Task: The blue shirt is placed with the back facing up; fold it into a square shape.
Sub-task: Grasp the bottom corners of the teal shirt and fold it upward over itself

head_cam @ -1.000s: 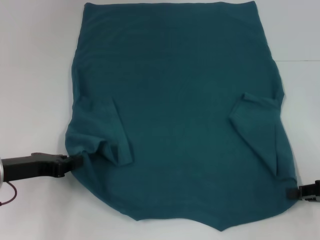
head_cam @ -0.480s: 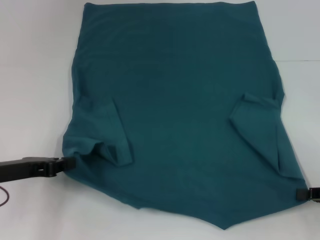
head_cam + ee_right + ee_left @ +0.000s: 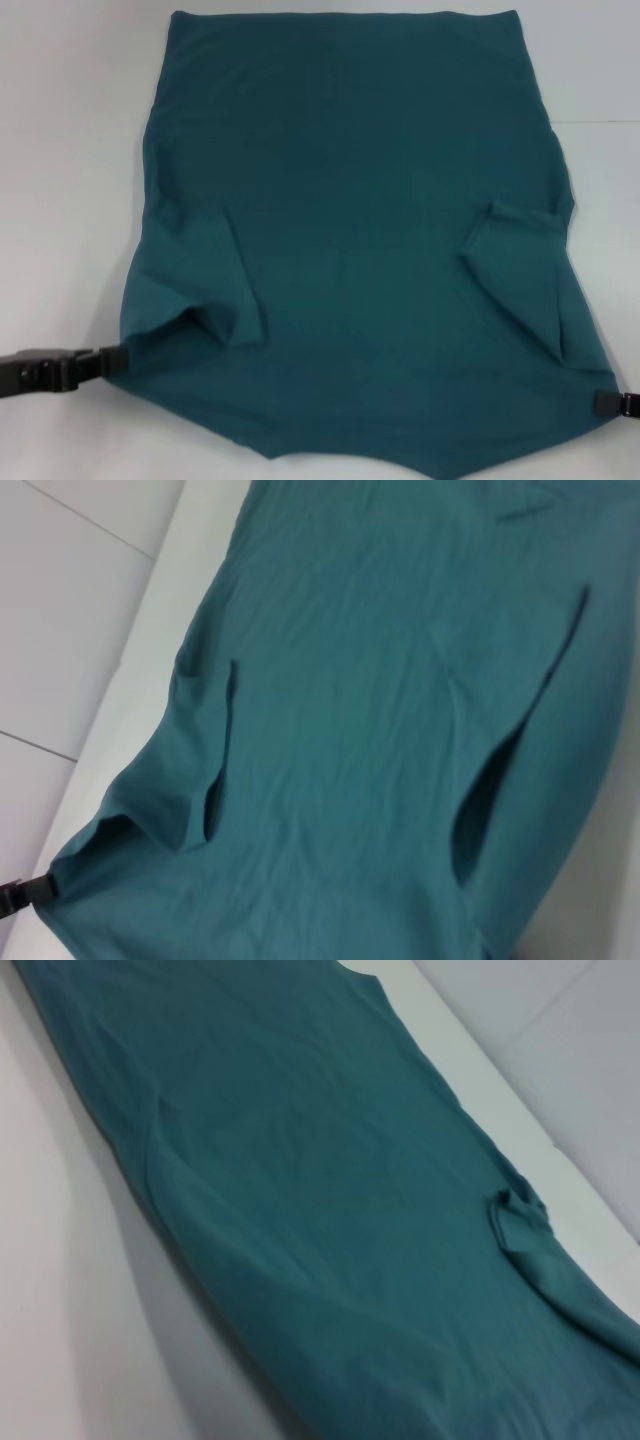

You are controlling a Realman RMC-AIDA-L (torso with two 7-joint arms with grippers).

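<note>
My left gripper (image 3: 112, 358) sits low at the near left of the desk (image 3: 60, 150), its fingers closed on the near left corner of the blue shirt (image 3: 350, 200). My right gripper (image 3: 605, 402) is at the near right edge of the desk, likewise pinched onto the shirt's near right corner. Between the two, the neckline edge runs to two points toward me, pulled taut from both corners.

The shirt lies spread flat over the middle of the desk, its far straight edge near the desk's far edge. Both short sleeves are folded inward onto the body, the left one with a loose open fold beside my left gripper.

The desk is plain pale white. Bare surface shows along the left and right sides of the shirt and in a thin strip nearest me.
</note>
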